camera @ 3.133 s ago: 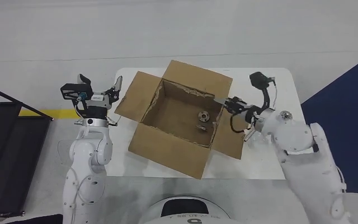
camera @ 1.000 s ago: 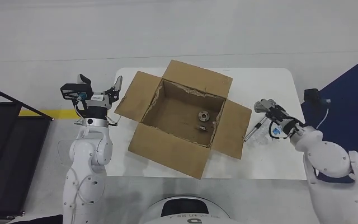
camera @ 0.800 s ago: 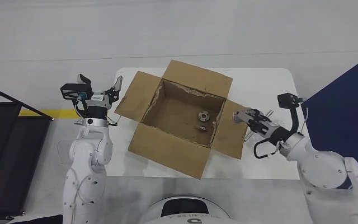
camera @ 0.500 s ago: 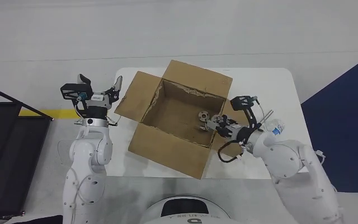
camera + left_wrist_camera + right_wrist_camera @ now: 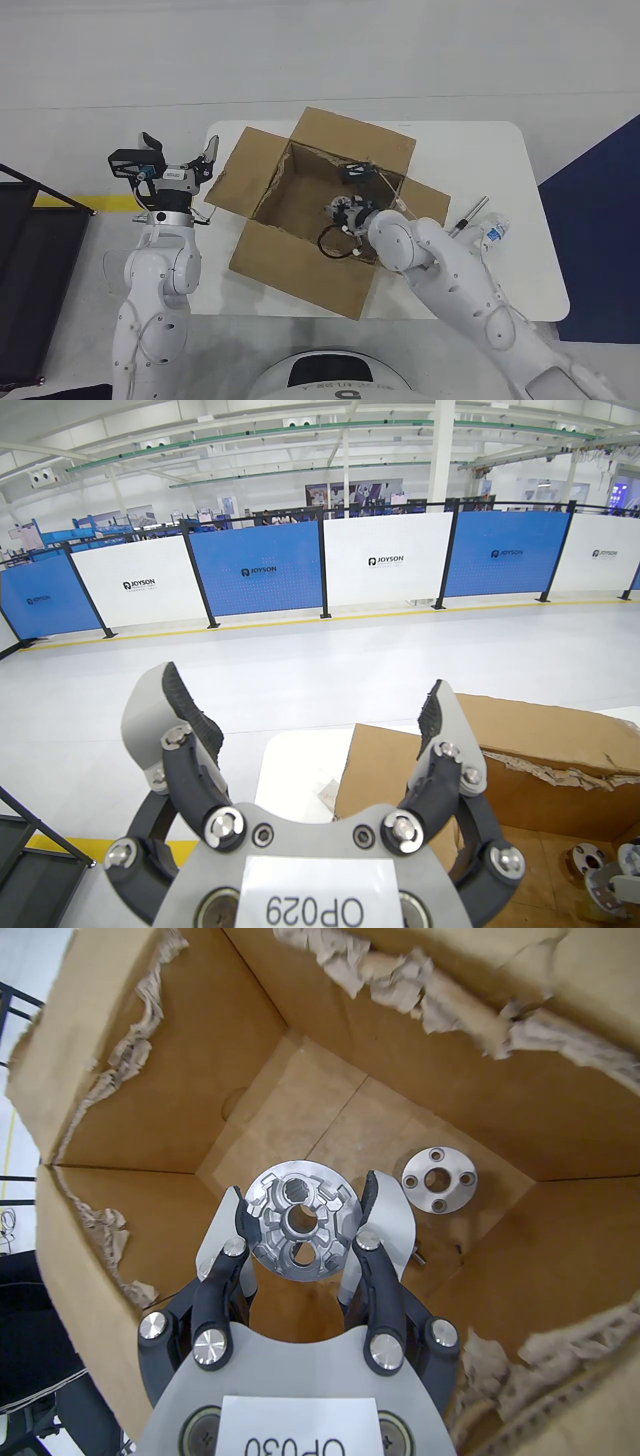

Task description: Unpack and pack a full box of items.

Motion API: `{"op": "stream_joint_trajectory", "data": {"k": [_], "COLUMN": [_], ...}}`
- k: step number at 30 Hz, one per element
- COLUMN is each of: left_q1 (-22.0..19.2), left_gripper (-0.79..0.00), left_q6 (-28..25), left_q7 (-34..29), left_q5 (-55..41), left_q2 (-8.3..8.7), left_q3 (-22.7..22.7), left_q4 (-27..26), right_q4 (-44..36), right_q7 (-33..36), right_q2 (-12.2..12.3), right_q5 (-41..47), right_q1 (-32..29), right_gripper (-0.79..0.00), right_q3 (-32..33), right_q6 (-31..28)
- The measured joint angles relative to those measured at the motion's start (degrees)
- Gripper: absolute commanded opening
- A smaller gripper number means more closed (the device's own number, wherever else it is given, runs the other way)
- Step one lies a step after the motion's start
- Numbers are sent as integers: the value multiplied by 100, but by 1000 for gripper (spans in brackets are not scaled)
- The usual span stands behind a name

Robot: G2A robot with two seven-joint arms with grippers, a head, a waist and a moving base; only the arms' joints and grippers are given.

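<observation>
My right gripper [image 5: 304,1195], clamped on the ribbed metal disc [image 5: 300,1233], hangs inside the cardboard box [image 5: 150,1093]. Best lowered flat onto bare floor left of the small flange [image 5: 439,1180] before release. My left gripper [image 5: 303,690] hovers spread wide off the box's left flap.

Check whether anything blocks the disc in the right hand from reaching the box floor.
Nothing visible does. The right hand grips the disc inside the box, and the floor around it looks bare. The small flange lies to one side, apart from it.
</observation>
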Motion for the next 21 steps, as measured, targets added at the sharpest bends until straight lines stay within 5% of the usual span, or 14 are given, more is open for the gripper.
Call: {"op": "stream_joint_trajectory", "data": {"k": [3, 4, 5, 13, 21], "left_q1": [0, 0, 0, 0, 0], "left_gripper": [0, 0, 0, 0, 0], "left_q6": [0, 0, 0, 0, 0], "left_q7": [0, 0, 0, 0, 0], "left_q5": [0, 0, 0, 0, 0], "left_q2": [0, 0, 0, 0, 0], "left_q3": [0, 0, 0, 0, 0], "left_q4": [0, 0, 0, 0, 0], "right_q4": [273, 309, 318, -838, -2625], "right_q7": [87, 93, 95, 304, 458], "right_q2": [-108, -128, -147, -19, 327], "right_q5": [128, 145, 153, 74, 719], "right_q1": [254, 293, 318, -178, -1711], "right_gripper": [-465, -148, 0, 0, 0], "right_q3": [-181, -206, -218, 358, 2288], "right_q6": [133, 161, 204, 494, -266]}}
